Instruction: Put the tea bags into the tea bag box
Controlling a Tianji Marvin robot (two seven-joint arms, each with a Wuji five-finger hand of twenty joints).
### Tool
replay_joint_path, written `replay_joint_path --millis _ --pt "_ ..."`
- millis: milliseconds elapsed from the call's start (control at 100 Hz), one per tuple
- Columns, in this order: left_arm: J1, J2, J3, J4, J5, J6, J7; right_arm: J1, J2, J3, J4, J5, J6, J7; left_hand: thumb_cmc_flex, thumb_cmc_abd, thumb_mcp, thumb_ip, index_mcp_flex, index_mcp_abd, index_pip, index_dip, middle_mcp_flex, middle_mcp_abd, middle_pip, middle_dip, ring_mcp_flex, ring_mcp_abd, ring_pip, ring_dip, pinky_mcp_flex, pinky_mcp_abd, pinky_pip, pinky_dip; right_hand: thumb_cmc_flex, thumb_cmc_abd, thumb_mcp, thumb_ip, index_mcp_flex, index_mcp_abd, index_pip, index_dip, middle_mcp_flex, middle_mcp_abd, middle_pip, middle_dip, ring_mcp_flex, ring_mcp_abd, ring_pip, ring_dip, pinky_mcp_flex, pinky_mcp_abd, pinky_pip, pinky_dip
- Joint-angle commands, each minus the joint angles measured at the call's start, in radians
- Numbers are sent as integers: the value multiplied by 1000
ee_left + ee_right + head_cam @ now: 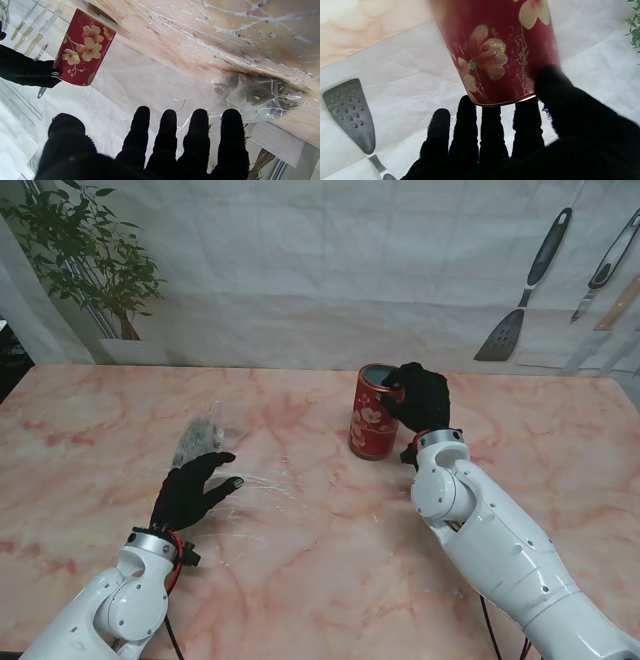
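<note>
Nearest us, our left hand (192,490) rests open with fingers spread, just short of the clear tea bag pouch (199,437), while our right hand (420,397) grips the upright red tea bag box (372,417) toward the table's (300,580) far edge.

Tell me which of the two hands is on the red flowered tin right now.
The right hand: its fingers rest at the open rim of the red tin. The left hand is open, apart from the tin, beside the clear bag of tea bags.

potted plant (85,255), hanging spatula (525,290), marble table (300,580)
</note>
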Motion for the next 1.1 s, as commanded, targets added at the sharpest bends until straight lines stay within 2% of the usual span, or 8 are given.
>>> replay_joint_path --millis 0,380,640,940,1090 --pt "4 0 -2 -7 0 3 -10 15 -18 -14 4 2 -14 4 -9 1 22 28 -5 -14 -1 0 6 -27 -11 -17 9 -25 -54 -7 -3 -16 -26 -13 47 71 53 10 56 -97 111 26 2 -22 23 10 25 -14 26 18 -13 -1 19 -14" --pt "7 0 -5 -8 0 1 -7 76 -47 -103 87 18 -30 -47 -10 2 21 28 -4 -14 -1 0 6 -27 -12 -18 8 -26 -55 -8 -4 -17 -27 -13 38 70 61 8 50 -112 119 13 0 -23 41 20 24 -13 40 24 -14 1 31 -18" --pt "8 0 -5 -10 1 4 -6 121 -81 -159 169 52 -44 -103 -10 2 22 28 -4 -15 -1 0 6 -27 -12 -18 7 -25 -55 -8 -4 -17 -27 -13 34 64 72 6 50 -112 130 3 3 -25 57 27 29 -13 54 29 -13 3 45 -20" --pt "10 0 -7 -12 3 6 -4 158 -115 -201 225 72 -56 -166 -9 2 22 28 -3 -14 -1 0 7 -28 -12 -18 9 -25 -55 -7 -4 -16 -26 -13 25 60 84 3 48 -119 140 -8 4 -28 77 35 32 -13 71 35 -14 7 59 -23" --pt "11 -1 -8 -13 2 7 -4 182 -137 -228 272 73 -64 -217 -10 3 21 28 -3 -14 -1 0 6 -27 -12 -18 8 -26 -55 -8 -4 -17 -27 -13 14 54 96 -1 50 -129 145 -18 9 -31 91 41 38 -12 85 39 -13 8 69 -27"
